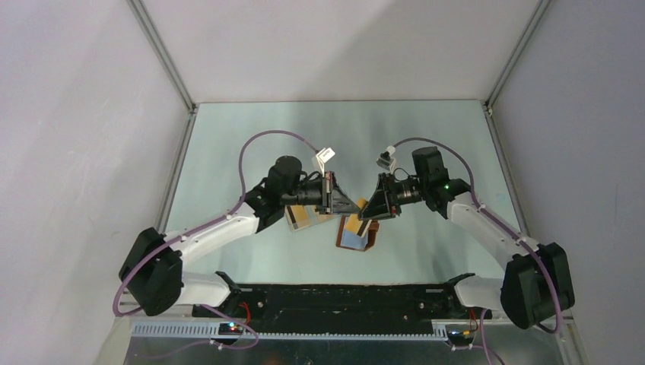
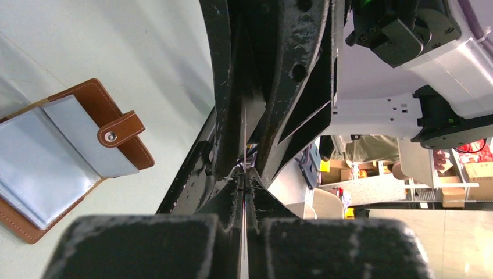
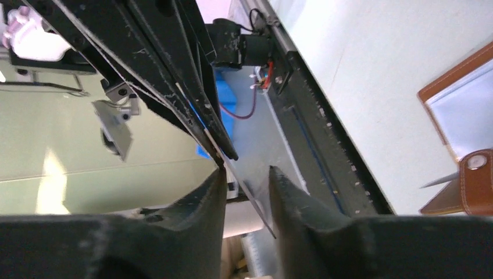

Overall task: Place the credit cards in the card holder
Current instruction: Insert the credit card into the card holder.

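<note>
Above the pale table (image 1: 426, 137), your left gripper (image 2: 244, 192) pinches one card (image 3: 251, 204) edge-on; the right gripper (image 3: 247, 171), jaws parted, straddles it, seemingly a handover. The holder (image 1: 357, 234) lies open below.

brown leather card holder (image 2: 58, 151) lies open on the table, grey-blue pockets up, snap tab folded over. orange credit cards (image 1: 298, 217) sit just left of it, one more's up in the air, edge-on.
</note>
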Tool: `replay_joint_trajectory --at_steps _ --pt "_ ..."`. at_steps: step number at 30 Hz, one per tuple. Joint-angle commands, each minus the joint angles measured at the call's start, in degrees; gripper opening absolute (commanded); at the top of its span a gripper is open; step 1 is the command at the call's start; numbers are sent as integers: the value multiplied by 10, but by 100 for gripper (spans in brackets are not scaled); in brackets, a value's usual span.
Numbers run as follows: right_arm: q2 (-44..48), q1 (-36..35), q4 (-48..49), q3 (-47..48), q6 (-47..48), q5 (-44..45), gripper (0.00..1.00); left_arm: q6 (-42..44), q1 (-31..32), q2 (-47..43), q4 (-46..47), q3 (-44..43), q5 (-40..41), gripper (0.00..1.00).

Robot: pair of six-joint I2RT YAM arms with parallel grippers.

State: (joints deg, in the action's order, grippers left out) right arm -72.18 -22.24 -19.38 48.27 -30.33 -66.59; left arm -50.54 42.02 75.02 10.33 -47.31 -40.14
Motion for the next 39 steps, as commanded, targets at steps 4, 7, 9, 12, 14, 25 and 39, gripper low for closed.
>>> replay_joint_trajectory --at_steps 4,7,9,12,14,25,39 --pt "87 11 219 -53 -172 79 60 -73 14 -59 98 38 109 0" --pt "106 14 306 -80 -209 86 65 -107 13 -86 149 77 153 0" --pt "116 16 339 -95 -231 86 66 -127 14 -104 183 99 181 0" --pt "127 22 398 -119 -267 86 67 -148 13 -134 230 124 211 0" --pt "129 22 437 -131 -293 84 66 -158 13 -145 256 140 225 0" --pt "107 1 569 -141 -379 68 48 -180 13 -135 324 158 208 0" --pt "72 -8 638 -141 -426 52 7 -190 13 -115 335 163 180 0"
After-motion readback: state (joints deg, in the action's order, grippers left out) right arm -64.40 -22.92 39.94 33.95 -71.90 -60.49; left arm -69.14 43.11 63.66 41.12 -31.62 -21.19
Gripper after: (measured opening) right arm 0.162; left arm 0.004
